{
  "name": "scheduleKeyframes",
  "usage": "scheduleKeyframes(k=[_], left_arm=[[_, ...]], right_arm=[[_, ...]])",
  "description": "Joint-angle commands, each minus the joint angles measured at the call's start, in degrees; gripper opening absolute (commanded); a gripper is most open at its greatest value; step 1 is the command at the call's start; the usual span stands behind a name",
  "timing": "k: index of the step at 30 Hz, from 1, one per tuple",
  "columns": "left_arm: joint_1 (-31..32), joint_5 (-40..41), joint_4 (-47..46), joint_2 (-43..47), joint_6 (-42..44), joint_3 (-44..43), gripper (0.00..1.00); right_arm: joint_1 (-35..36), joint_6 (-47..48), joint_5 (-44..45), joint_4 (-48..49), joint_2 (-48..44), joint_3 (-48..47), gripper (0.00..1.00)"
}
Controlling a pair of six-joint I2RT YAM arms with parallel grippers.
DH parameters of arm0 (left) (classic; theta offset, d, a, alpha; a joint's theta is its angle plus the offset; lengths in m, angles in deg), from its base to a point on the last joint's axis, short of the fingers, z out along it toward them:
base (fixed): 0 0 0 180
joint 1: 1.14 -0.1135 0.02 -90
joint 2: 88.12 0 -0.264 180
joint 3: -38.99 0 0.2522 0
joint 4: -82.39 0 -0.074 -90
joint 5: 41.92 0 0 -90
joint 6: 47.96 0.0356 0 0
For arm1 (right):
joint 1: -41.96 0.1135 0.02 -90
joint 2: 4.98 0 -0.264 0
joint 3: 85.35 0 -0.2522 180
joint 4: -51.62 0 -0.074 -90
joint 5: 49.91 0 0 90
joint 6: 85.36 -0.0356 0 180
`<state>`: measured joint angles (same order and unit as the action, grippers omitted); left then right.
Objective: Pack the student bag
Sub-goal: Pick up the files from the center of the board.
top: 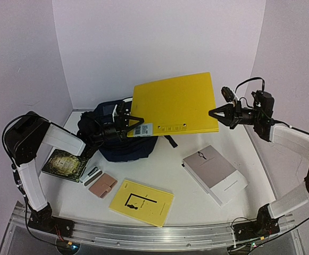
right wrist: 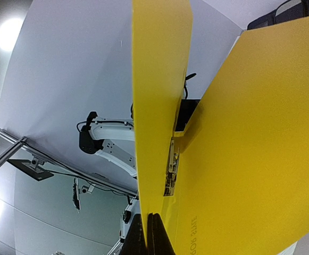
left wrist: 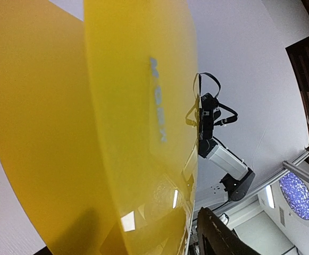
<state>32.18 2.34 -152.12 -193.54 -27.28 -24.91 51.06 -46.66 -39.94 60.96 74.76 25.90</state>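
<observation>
Student bag (top: pixel 135 149), a dark navy fabric backpack, lies at ten o'clock on the white table (top: pixel 175 180), partly beneath a flat yellow plastic folder (top: pixel 175 103) held aloft toward twelve o'clock. The left arm reaches forward over the bag, forearm level. Its left gripper (top: pixel 137 123) has its fingers spread about the folder's near-left corner; whether they pinch it cannot be told. The right arm bends inward from three o'clock, and its right gripper (top: pixel 213 113) is clamped tight on the folder's right edge.

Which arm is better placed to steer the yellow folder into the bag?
Left, probably: the left gripper is at the yellow folder's edge over the student bag; the right gripper pinches the far edge.
</observation>
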Motion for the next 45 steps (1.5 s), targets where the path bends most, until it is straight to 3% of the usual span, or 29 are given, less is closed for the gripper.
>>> scheduleKeyframes(k=[1,5,6,9,12,13,16,20,27,32,42,45], left_arm=[[-0.1,-2.4,-5.5,1.8,0.3,-0.1,0.57],[-0.1,-3.3,-5.1,2.9,1.1,0.0,0.31],[-0.1,-3.6,-5.0,3.2,1.4,0.1,0.25],[-0.1,-4.4,-3.2,4.5,2.5,0.2,0.07],[-0.1,-5.3,-0.2,6.1,4.7,0.3,0.0],[-0.1,-5.8,0.8,6.9,5.1,0.3,0.0],[-0.2,-7.1,6.0,9.2,7.9,-0.2,0.0],[-0.2,-9.6,10.8,11.1,10.0,-1.1,0.0],[-0.2,-11.9,12.6,13.4,10.2,-1.0,0.0],[-0.2,-13.2,14.8,12.7,10.4,-2.1,0.0],[-0.2,-14.9,13.0,7.1,7.2,-5.0,0.0],[-0.2,-14.6,15.4,6.7,8.4,-6.1,0.04]], right_arm=[[0.7,-0.6,-2.5,3.1,-1.4,0.9,0.0],[0.6,0.4,-0.5,2.3,-0.3,1.4,0.0],[0.6,0.8,0.6,1.9,0.0,1.5,0.05],[0.4,-0.1,2.9,1.0,1.8,1.8,0.59],[-0.6,4.4,5.6,-6.1,3.8,1.0,0.94],[-0.9,10.6,7.8,-15.1,4.2,-0.5,0.98],[-0.4,38.0,16.6,-45.0,6.1,-8.6,0.98],[-0.2,43.0,13.6,-47.6,7.3,-8.3,0.98],[0.0,47.0,17.2,-48.1,8.1,-7.9,0.98],[0.1,47.4,8.5,-48.0,8.5,-9.1,0.98],[2.3,45.2,1.8,-47.3,6.6,-9.4,0.47],[2.3,44.1,1.9,-47.3,6.0,-9.3,0.19]])
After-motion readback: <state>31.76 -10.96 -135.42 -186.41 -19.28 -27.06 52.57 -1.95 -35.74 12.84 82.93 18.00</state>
